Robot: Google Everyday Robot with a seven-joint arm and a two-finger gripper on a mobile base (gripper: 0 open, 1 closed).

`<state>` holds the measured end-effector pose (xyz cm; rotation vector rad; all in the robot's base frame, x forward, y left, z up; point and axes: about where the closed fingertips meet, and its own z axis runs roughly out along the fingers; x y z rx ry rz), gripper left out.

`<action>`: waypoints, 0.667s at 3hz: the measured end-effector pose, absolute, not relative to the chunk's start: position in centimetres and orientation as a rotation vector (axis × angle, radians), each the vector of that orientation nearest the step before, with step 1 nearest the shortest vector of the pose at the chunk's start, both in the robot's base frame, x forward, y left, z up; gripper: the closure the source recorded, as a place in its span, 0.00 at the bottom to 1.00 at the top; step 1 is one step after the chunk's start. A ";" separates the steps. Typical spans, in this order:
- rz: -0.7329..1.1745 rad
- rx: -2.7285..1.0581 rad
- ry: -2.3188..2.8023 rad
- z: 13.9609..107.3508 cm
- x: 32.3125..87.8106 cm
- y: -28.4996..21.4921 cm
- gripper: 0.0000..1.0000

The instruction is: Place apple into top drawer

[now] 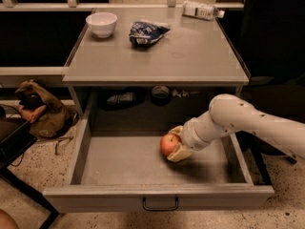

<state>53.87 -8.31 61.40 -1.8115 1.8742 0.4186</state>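
"Where is the gripper (pixel 176 142)?"

"Down inside the open top drawer (pixel 119 163), a little toward 3 o'clock from the middle of the drawer floor. The white arm (pixel 248 125) reaches in from 3 o'clock, over the drawer's right wall."

"And the jaws?"

"Clamped on the apple (pixel 167 144). One pale finger sits over it at 12 o'clock and the other under it at 6 o'clock."

"Is the apple resting on the drawer floor?"

"It is low over it, with a shadow just beneath. Whether it touches the floor I cannot tell."

"How far out is the drawer?"

"Pulled well out from under the bench (pixel 190 56). Its dark wire handle (pixel 160 205) is at 6 o'clock, at the centre of the front."

"What is on the bench top?"

"A white bowl (pixel 101 24) at 10 o'clock, a crumpled blue snack bag (pixel 145 31) near it at about 12, and a bottle (pixel 202 10) lying on its side at 1 o'clock by the back edge. A brown bag (pixel 40 111) slumps on the floor at 9 o'clock of the drawer."
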 end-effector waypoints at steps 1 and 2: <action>0.419 -1.812 1.874 61.4 53.9 -8.3 0.82; 0.419 -1.812 1.874 61.4 53.9 -8.3 0.59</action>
